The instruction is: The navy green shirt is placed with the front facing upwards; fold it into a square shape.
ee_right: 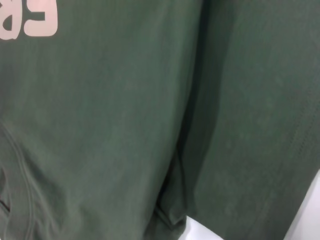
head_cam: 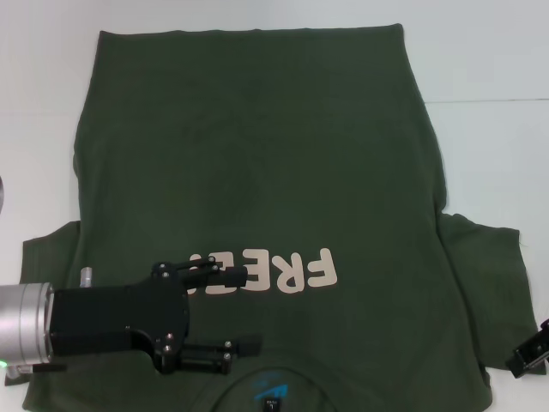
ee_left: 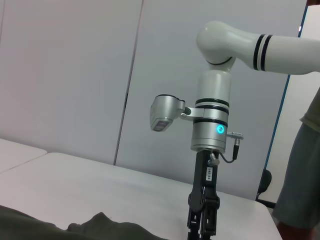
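The navy green shirt point(head_cam: 257, 163) lies flat on the white table, front up. Its pale "FREE" print point(head_cam: 296, 270) and its collar with a blue label point(head_cam: 270, 396) are on the side nearest me. My left gripper point(head_cam: 242, 311) hovers well above the chest, just left of the print, open with nothing between its fingers. My right gripper point(head_cam: 530, 352) shows only at the lower right edge, beside the shirt's right sleeve point(head_cam: 489, 283). The left wrist view shows the right gripper point(ee_left: 202, 222) pointing down at the table. In the right wrist view, the shirt's body point(ee_right: 100, 125) and sleeve point(ee_right: 255, 125) fill the picture.
The white table point(head_cam: 489, 146) shows around the shirt, widest at the right and far side. A grey panel wall point(ee_left: 75, 75) stands behind the table. A person in grey shorts point(ee_left: 300, 190) stands at the table's edge beyond the right arm.
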Motion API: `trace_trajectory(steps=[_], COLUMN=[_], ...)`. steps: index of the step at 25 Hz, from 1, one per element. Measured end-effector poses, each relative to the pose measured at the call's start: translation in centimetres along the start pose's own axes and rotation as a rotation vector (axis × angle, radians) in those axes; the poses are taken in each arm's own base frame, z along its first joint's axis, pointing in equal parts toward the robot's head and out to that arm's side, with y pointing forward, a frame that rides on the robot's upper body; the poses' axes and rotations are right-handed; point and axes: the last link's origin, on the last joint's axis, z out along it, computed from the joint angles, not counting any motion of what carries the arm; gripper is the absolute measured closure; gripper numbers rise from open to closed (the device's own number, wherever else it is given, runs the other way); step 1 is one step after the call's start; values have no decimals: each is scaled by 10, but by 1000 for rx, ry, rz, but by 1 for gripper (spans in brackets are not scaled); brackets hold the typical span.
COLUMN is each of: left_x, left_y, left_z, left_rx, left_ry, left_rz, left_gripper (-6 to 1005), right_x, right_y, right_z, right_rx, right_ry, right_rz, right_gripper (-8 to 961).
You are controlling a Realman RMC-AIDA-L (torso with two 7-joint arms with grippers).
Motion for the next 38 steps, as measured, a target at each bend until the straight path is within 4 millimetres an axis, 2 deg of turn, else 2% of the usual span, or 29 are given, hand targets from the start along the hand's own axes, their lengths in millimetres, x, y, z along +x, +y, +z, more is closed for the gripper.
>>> trace_trajectory(steps=[2, 38], left_x=[0, -1], left_y=[0, -1], left_z=[0, 1], left_rx=[0, 7], left_ry=[0, 0], left_rz=[0, -1], left_gripper=[125, 125], right_x=[0, -1], right_y=[-1, -3], right_z=[-2, 0], right_rx=[4, 16], right_ry=[-5, 0], right_rz=[2, 8], right_gripper=[184, 178])
